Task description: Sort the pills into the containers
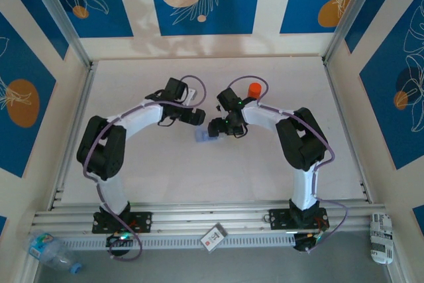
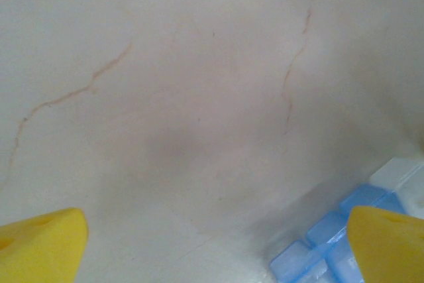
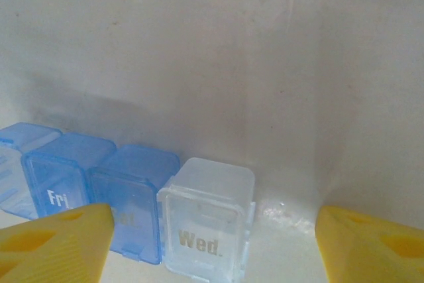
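Note:
The containers [image 1: 203, 137] are a small translucent blue box lying mid-table between the two arms. In the right wrist view its compartments [image 3: 136, 193] stand in a row, lids marked "Fri" and "Sat", with a clear end compartment [image 3: 209, 220] marked "Wed.". My right gripper [image 3: 209, 248] is open over that end; its left fingertip [image 3: 53, 243] overlaps a blue compartment and its right one stands apart. My left gripper [image 2: 213, 250] is open over bare table, with the box [image 2: 331, 246] by its right fingertip [image 2: 387, 243]. Pills are out of view.
An orange bottle [image 1: 254, 89] stands just behind the right arm's wrist. Aluminium rails [image 1: 199, 217] run along the table's near edge. Beyond them lie a white card [image 1: 212, 237] and a plastic bottle [image 1: 50, 250]. Patterned blue walls enclose three sides.

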### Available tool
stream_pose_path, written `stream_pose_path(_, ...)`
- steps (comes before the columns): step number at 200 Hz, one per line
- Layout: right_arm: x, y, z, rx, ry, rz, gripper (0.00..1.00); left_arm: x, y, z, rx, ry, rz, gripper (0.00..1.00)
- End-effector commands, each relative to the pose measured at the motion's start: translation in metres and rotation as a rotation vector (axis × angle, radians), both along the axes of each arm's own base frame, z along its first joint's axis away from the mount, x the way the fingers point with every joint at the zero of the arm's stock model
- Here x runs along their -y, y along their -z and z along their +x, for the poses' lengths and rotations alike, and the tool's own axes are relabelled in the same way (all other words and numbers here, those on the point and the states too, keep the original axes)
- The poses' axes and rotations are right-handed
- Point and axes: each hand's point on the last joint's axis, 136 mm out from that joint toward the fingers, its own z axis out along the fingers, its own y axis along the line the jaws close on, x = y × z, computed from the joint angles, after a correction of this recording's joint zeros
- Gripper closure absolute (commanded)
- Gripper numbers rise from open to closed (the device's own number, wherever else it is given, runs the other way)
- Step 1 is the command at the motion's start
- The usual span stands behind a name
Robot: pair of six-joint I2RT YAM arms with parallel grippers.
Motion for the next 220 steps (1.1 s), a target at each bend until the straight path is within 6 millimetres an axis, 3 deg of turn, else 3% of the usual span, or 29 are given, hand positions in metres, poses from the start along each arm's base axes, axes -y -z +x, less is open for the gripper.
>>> stream_pose_path(1,-0.003,-0.015,-0.007,-0.042,0.015,0.041,0.19,0.003,-0.044,0.007,0.038,-0.035,-0.123,0.00)
stream_pose_path(40,-0.007,-0.021,-0.007,-0.044,0.024,0.072,0.19,-0.003,-0.057,0.004,0.042,-0.073,-0.196,0.00)
stream_pose_path(114,-0.013,-0.030,-0.002,-0.039,0.028,0.126,0.19,-0.009,-0.060,-0.022,0.017,-0.127,-0.298,0.00)
stream_pose_path(220,-0.030,-0.022,-0.010,-0.073,0.011,0.168,0.21,-0.007,-0.037,-0.061,-0.084,-0.170,-0.443,0.00)
